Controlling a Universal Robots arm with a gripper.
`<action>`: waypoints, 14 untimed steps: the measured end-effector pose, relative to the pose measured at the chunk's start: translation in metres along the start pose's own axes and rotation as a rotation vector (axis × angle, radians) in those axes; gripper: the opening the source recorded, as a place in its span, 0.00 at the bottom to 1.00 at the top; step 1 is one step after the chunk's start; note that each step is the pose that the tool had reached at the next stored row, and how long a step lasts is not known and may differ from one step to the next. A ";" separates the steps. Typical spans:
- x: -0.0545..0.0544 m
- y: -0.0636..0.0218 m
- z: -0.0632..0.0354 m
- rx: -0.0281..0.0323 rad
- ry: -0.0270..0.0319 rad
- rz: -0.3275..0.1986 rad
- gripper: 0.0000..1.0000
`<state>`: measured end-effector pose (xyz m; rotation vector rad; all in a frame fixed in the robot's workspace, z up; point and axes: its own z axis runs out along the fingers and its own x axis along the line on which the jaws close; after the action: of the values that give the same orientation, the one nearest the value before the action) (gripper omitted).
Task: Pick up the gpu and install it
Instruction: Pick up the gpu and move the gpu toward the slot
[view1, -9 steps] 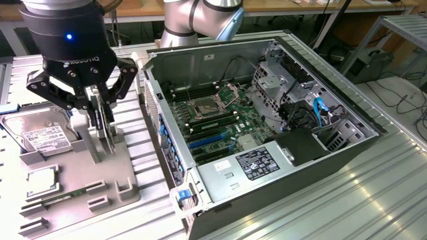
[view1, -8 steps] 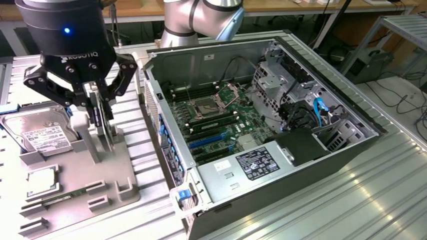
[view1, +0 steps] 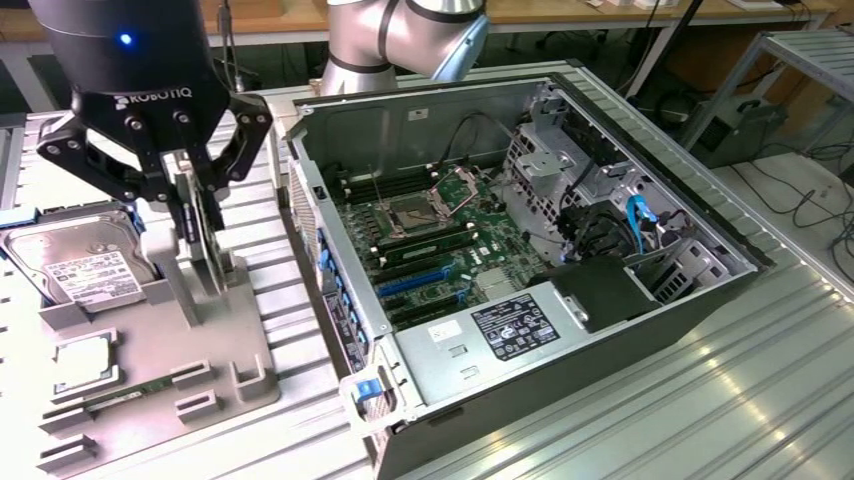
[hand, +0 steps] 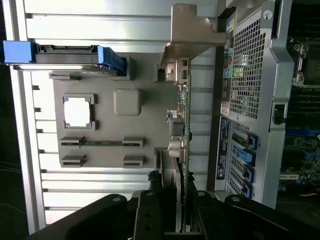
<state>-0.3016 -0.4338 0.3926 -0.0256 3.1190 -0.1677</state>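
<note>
Clenched on the gpu (view1: 214, 262), one black claw (view1: 198, 230) is seen at the exterior view's left, pointing straight down. The card is pinched between its two fingers (view1: 171, 188), one pressed on each face. One gpu is counted. It is held upright on its edge, directly over the far right part of one grey holder (view1: 200, 360), beside the open computer case (view1: 721, 215). Whether its lower edge is clear of the holder cannot be told.

In the wrist view the gpu (hand: 184, 115) is seen edge-on as a thin green strip with small components along it, and its silver end bracket (hand: 192, 35) is seen at the end far from the claw (hand: 181, 220). Both fingers (hand: 150, 210) are shown closed against the strip.

Three other parts are counted on the grey holder (hand: 150, 125). One silver hard drive (view1: 74, 265) with a white label is laid at the far end, and blue tabs are seen at its ends in the wrist view (hand: 65, 55). One square processor chip (view1: 83, 362) (hand: 77, 111) is seated in the middle. One narrow green memory stick (view1: 127, 392) (hand: 102, 143) is laid in a slot nearer the camera.

One computer case (hand: 250, 75) is laid on its side with the panel off, so that one green motherboard (view1: 441, 240) is exposed. Holder and case are carried by a ribbed metal worktop (view1: 667, 420) (hand: 100, 22). One silver robot arm (view1: 400, 35) is seen behind the case.
</note>
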 end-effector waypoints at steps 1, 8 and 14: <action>0.000 -0.0001 -0.0012 0.0000 0.0000 0.000 0.28; 0.000 -0.0009 -0.0088 0.0001 0.0001 0.000 0.28; 0.000 -0.0015 -0.0134 0.0033 0.0019 0.000 0.28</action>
<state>-0.3014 -0.4338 0.4061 -0.0260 3.1206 -0.1730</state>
